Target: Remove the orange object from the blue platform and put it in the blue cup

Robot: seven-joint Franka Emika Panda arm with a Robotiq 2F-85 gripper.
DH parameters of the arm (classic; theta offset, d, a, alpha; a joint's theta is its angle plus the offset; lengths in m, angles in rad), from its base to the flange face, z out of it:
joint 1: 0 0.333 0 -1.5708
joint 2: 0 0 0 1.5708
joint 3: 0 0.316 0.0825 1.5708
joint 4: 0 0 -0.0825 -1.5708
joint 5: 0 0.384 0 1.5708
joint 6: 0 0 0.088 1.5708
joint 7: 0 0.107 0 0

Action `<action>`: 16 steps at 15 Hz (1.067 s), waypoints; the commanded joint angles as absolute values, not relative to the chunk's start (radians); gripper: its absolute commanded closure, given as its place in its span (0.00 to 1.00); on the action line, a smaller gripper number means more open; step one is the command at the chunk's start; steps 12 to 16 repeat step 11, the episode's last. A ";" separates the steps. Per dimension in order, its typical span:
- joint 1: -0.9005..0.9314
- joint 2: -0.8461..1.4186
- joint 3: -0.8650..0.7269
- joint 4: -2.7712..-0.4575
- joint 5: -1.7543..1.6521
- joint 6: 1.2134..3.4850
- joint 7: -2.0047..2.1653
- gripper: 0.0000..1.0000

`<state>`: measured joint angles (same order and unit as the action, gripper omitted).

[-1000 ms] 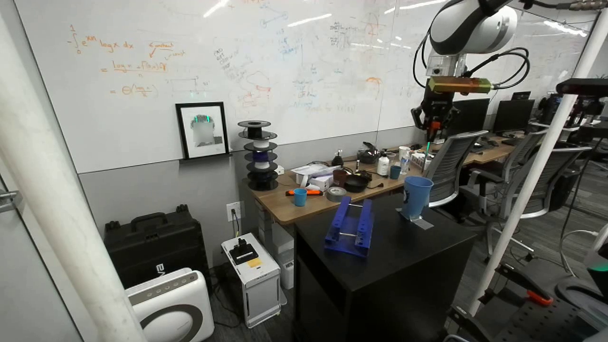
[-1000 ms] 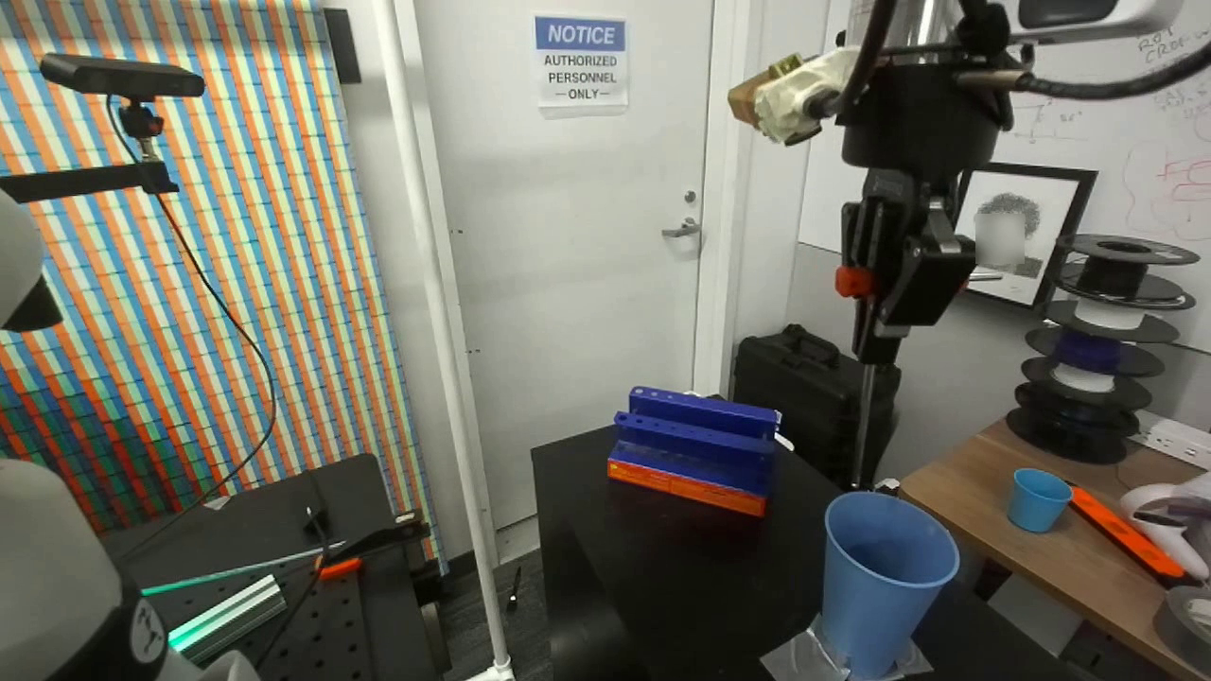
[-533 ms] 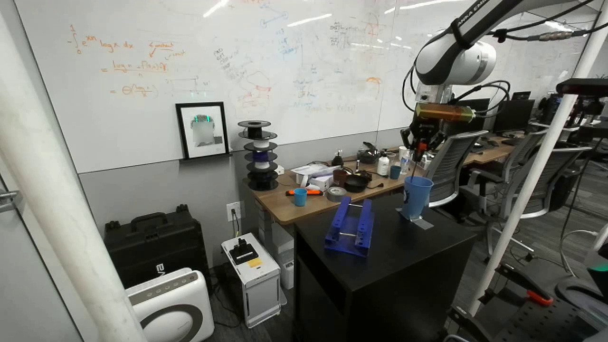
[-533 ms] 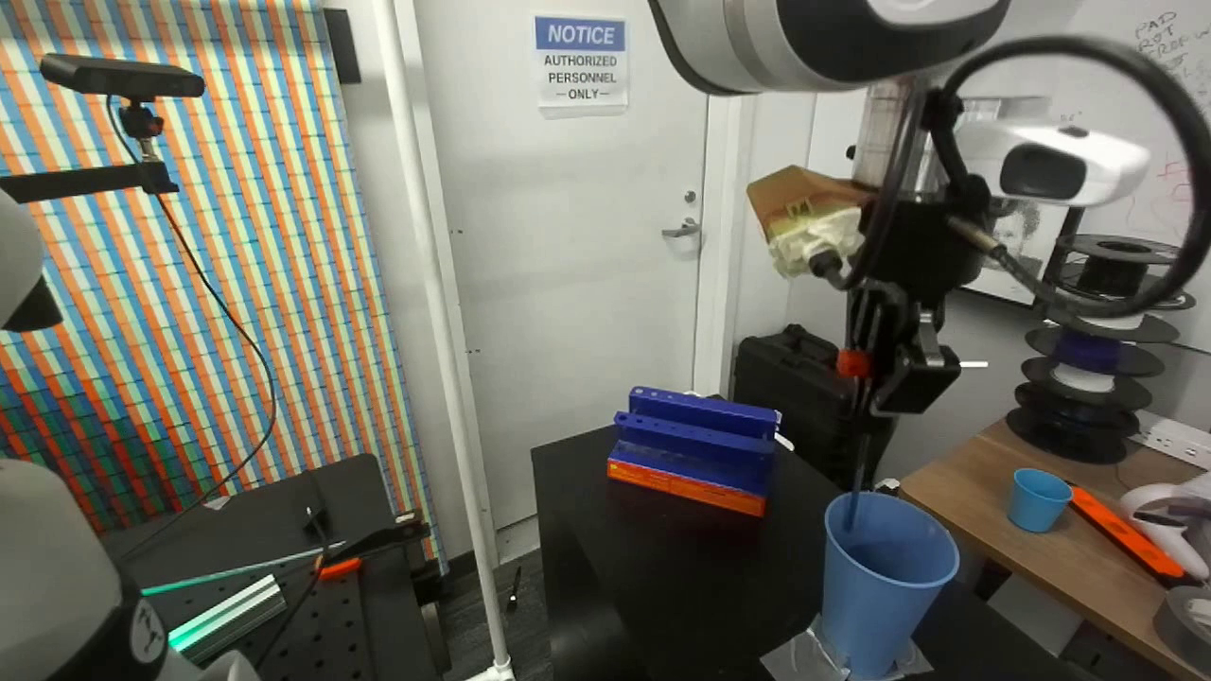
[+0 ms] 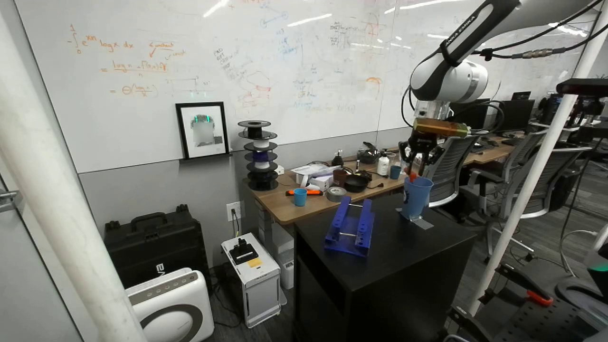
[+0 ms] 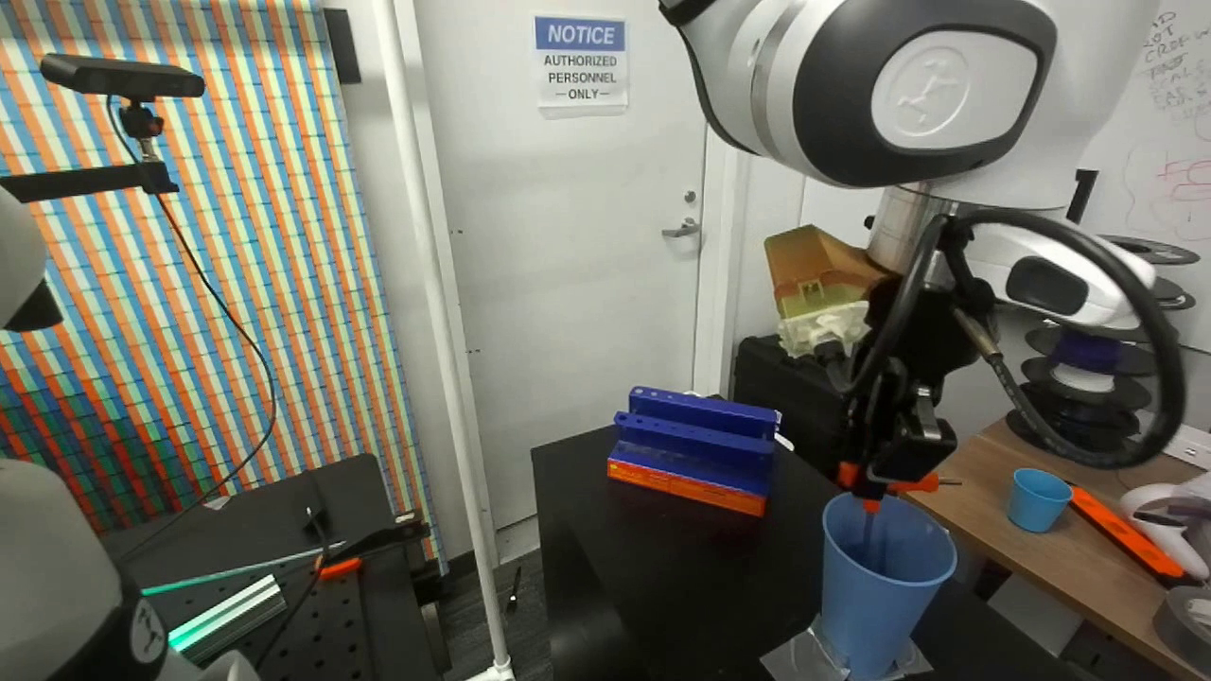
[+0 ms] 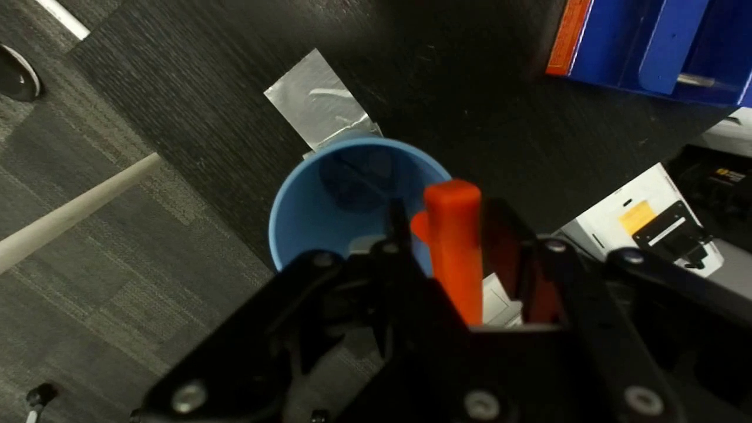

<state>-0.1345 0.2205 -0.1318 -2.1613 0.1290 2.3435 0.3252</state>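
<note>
Hovers with the claw [image 7: 451, 220] just over the blue cup [image 6: 878, 610], taped to the black tabletop [image 6: 695, 563]. Stands parted around the orange-handled tool [image 7: 458, 264], with a gap along one side in the wrist view. Shows the tool's shaft [image 6: 868, 537] inside the cup in an exterior view, with the handle [image 6: 916, 484] near the rim, apart from the blue stand [image 6: 695, 435].

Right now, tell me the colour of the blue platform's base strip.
Orange: the base strip, clearest in an exterior view.
</note>
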 commanded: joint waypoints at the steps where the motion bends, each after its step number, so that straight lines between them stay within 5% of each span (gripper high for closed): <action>1: -0.142 0.157 -0.128 -2.163 0.184 2.301 0.264 0.28; 5: -0.126 -0.005 -0.101 -2.230 0.238 2.192 0.147 0.01; 16: -0.099 -0.089 -0.084 -2.254 0.254 2.109 0.092 0.00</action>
